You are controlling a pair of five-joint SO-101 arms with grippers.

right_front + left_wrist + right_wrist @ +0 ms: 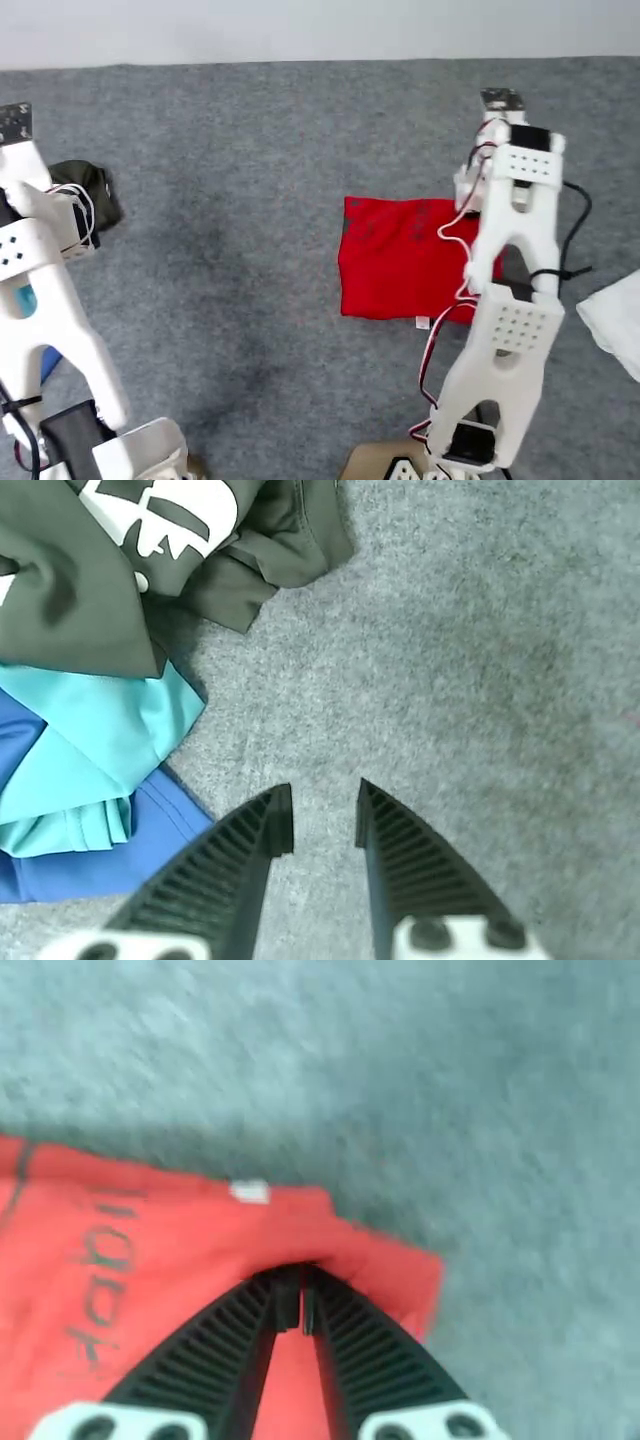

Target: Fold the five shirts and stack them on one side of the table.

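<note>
A red shirt (pixel 400 262) lies folded flat on the grey table, right of centre. My right gripper (pixel 301 1305) is shut on a raised fold of the red shirt (pixel 150 1280) near its edge; in the high view the right arm (pixel 510 300) stands over the shirt's right side. At the table's far left is a pile: a dark shirt with a white print (pixel 130 570), a teal shirt (pixel 95 745) and a blue shirt (pixel 70 870) under it. My left gripper (pixel 320 820) hangs open over bare carpet just beside the pile, with nothing between its fingers.
A white cloth (pixel 615 322) lies at the right edge of the table. The dark shirt (pixel 92 185) shows beside the left arm (pixel 45 300). Grey carpet (pixel 230 230) stretches between the two arms.
</note>
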